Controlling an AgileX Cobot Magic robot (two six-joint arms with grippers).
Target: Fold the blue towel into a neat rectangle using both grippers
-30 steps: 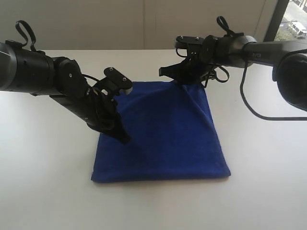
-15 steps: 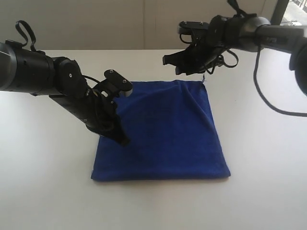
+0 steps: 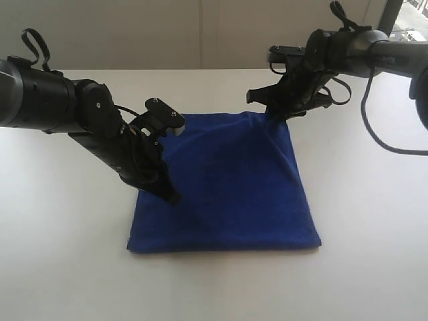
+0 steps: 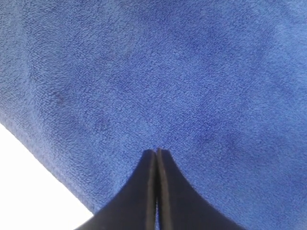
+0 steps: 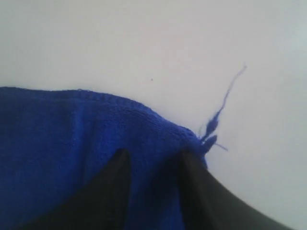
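Over the last second the right tool (image 3: 266,107) has let go of the far right corner of the blue towel (image 3: 227,187), risen clear of it and swung back down close to that same corner; the corner, lifted before, now lies flat; the left tool (image 3: 170,196) has not shifted.

At present the towel rests on the white bench (image 3: 348,267) between the two arms as a flat, roughly square shape, apparently already doubled; the left tool is nearly closed, its tips at the cloth just inside the left edge; the right tool's jaws stand apart and empty, poised over the corner where loose threads (image 5: 225,103) trail onto the bench.

The step in hand looks like taking that corner again for a further fold. To do it well, the right tool should bite behind the stitched hem and take every layer, not the stray threads; the left tool should keep the cloth pinned until the grip is sure; the carry should stay low so the lower layer is not dragged; edges should meet before release.
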